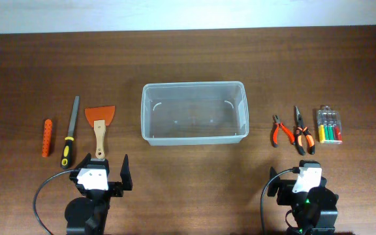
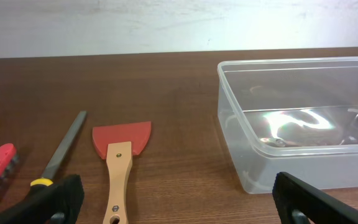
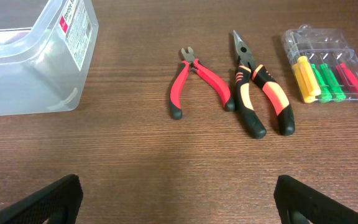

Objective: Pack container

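Observation:
The clear plastic container (image 1: 194, 112) stands empty at the table's middle; it also shows in the left wrist view (image 2: 303, 118) and the right wrist view (image 3: 30, 56). Left of it lie a scraper with an orange blade and wooden handle (image 1: 100, 127), a file with a black and yellow handle (image 1: 70, 134) and a small orange tool (image 1: 47, 137). Right of it lie small red pliers (image 1: 279, 130), orange-black long-nose pliers (image 1: 300, 130) and a clear case of screwdrivers (image 1: 329, 126). My left gripper (image 1: 100, 176) and right gripper (image 1: 302, 177) are both open and empty near the front edge.
The table is dark brown wood (image 1: 188, 59), with a pale wall strip behind its far edge. In the left wrist view the scraper (image 2: 120, 168) and file (image 2: 61, 155) lie just ahead of the fingers. In the right wrist view both pliers (image 3: 229, 87) lie ahead.

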